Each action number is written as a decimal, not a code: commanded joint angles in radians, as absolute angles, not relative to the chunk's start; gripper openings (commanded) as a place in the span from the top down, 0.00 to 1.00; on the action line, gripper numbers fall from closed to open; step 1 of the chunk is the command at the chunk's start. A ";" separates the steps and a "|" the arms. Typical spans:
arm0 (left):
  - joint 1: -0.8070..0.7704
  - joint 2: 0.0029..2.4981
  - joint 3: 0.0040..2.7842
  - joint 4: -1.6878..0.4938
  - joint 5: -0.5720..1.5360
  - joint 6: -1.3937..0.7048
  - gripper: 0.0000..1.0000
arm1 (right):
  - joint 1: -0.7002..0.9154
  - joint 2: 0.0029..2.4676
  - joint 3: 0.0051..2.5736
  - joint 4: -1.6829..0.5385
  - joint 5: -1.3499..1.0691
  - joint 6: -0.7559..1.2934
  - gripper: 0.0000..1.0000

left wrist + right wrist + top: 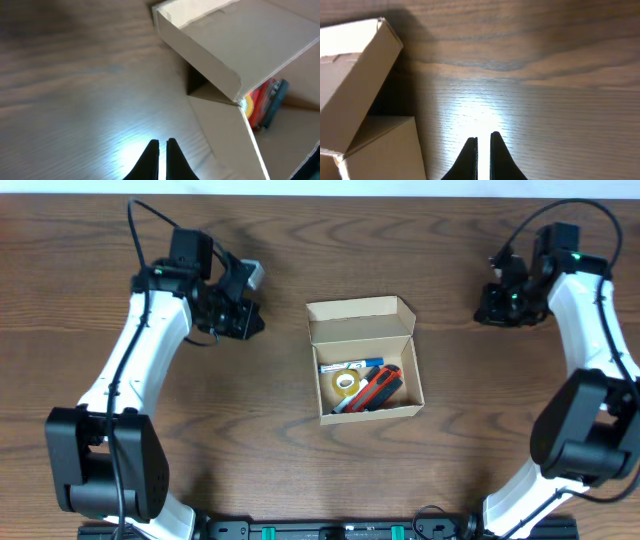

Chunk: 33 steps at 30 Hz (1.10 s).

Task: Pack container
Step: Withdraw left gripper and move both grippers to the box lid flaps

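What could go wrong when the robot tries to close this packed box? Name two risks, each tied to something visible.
1. The lid flap stands open and both grippers, left and right, are apart from the container. A one-sided push on the flap might slide the box instead of folding it.
2. The red tool lies slanted over the markers. If it rides high, the lid may not shut flat.

Tally: one container [361, 328] between the grippers. Inside it: one tape roll [346, 383], one blue marker [352, 367], at least one red box cutter [381, 387]; they overlap, total unclear. Two grippers: left gripper [162, 149], right gripper [483, 144]. One table [300, 470].
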<state>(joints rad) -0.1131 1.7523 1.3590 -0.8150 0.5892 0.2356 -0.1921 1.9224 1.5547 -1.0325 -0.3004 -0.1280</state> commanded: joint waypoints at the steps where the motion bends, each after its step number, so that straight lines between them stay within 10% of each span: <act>1: -0.111 1.745 1.285 -0.767 0.700 0.223 0.94 | -0.161 1.966 1.554 -1.034 -0.322 -0.128 0.99; 33: -0.111 1.993 1.095 -0.408 0.918 0.111 0.94 | -0.050 2.096 1.398 -0.816 -0.474 0.008 0.99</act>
<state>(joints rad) -0.1131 1.9717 1.1000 -0.4129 0.8974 0.1310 -0.0750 2.0567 1.4052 -0.8276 -0.4122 -0.0345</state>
